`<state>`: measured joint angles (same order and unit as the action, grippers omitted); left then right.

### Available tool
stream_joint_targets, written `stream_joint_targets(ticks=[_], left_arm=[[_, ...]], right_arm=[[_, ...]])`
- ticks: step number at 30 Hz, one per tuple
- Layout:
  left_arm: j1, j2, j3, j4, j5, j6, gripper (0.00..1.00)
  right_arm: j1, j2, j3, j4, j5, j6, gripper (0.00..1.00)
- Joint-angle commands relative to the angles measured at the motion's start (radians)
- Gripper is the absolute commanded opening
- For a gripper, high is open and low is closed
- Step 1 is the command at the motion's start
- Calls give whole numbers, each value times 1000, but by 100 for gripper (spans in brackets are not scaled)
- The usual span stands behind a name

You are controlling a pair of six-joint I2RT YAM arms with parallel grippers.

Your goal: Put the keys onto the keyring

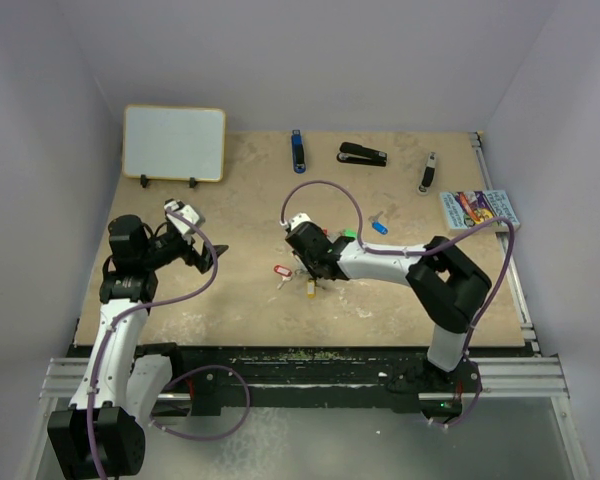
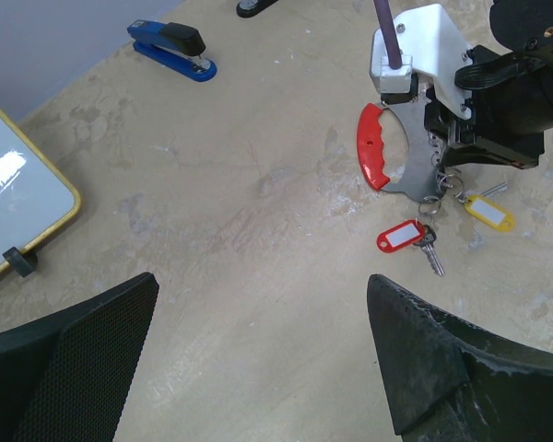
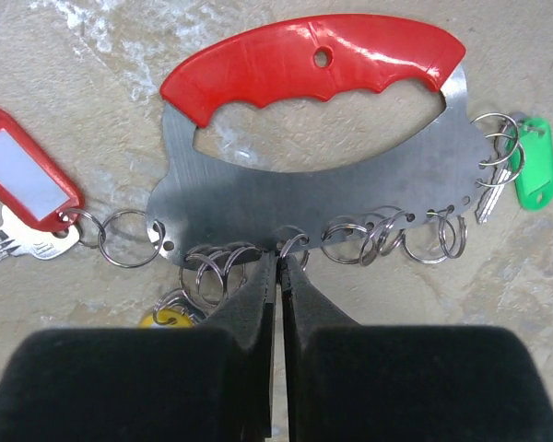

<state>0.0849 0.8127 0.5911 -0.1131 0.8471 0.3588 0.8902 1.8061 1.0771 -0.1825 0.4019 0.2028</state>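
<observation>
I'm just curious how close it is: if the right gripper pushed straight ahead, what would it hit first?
The keyring: the shut right gripper points at the small rings on its metal edge, seemingly touching one, though depth is unclear.

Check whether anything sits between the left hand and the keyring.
Nothing visible does. Only bare table lies between the open left hand and the keyring; the right hand, shut, sits at the keyring's ringed edge, off that path.

Keyring (image 3: 350, 189): brushed metal plate w/ glossy red plastic grip; table (image 3: 74, 304) matt, rough.
</observation>
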Motion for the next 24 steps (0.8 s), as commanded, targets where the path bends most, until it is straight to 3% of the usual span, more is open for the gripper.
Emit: stream_joint_targets(ticks=[1, 7, 15, 20, 24], left_arm=[[6, 0, 10, 44, 32, 4, 98], [5, 3, 19, 42, 45, 2, 98], [3, 22, 63, 37, 219, 13, 98], [-23, 32, 52, 138, 357, -124, 98], [-56, 31, 50, 187, 368, -236, 98]], right_arm=[[4, -69, 17, 2, 65, 14, 0], [4, -151, 3, 0, 24, 3, 0], [4, -294, -28, 12, -228, -27, 0], [4, -383, -28, 22, -342, -34, 0], [4, -423, -3, 13, -356, -35, 0]])
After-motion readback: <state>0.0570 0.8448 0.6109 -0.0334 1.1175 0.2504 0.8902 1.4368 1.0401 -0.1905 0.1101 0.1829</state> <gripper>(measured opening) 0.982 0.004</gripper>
